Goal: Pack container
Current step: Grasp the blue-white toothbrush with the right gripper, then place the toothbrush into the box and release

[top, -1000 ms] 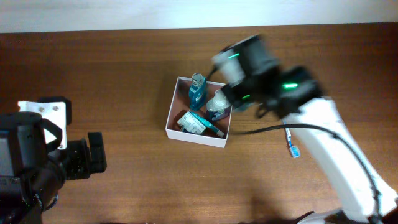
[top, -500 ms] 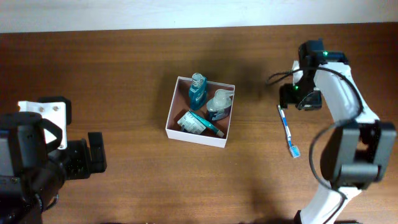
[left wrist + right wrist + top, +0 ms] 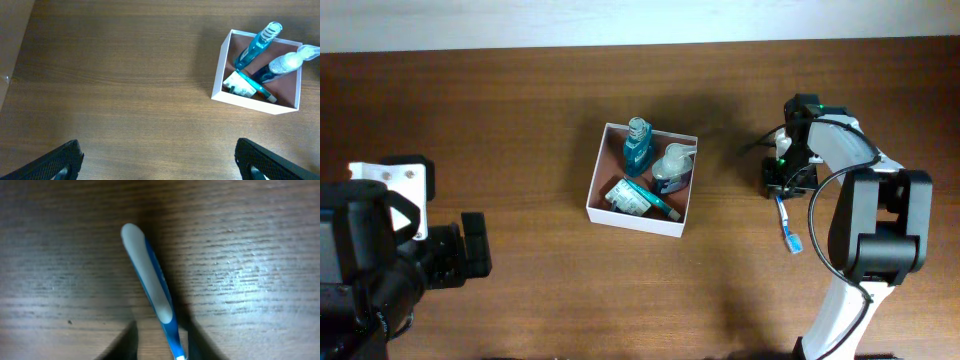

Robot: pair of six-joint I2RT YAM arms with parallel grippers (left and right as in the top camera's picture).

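Note:
The container [image 3: 632, 222] is a square white box with a pinkish-brown inside, at the table's middle; it is also in the left wrist view [image 3: 219, 70]. In it lie a blue bottle [image 3: 637, 145], a second bottle [image 3: 670, 168] and a green-and-white packet [image 3: 628, 197]. A blue-and-white toothbrush [image 3: 786, 222] lies on the wood to the right. My right gripper [image 3: 780, 185] is down over its handle end. In the right wrist view the toothbrush [image 3: 150, 282] runs between the narrowed jaws of the right gripper [image 3: 162, 330], with a gap on the left side. My left gripper [image 3: 160, 160] is wide open, far left.
A teal stick [image 3: 658, 203] lies slantwise in the box beside the packet. The wall's pale edge [image 3: 620, 20] runs along the back of the brown wooden table [image 3: 520, 130]. The left arm's body [image 3: 370, 260] fills the lower left corner.
My right arm swung from over the box out to the right and came down on the toothbrush's handle end. Its jaws have narrowed. The left arm has not moved.

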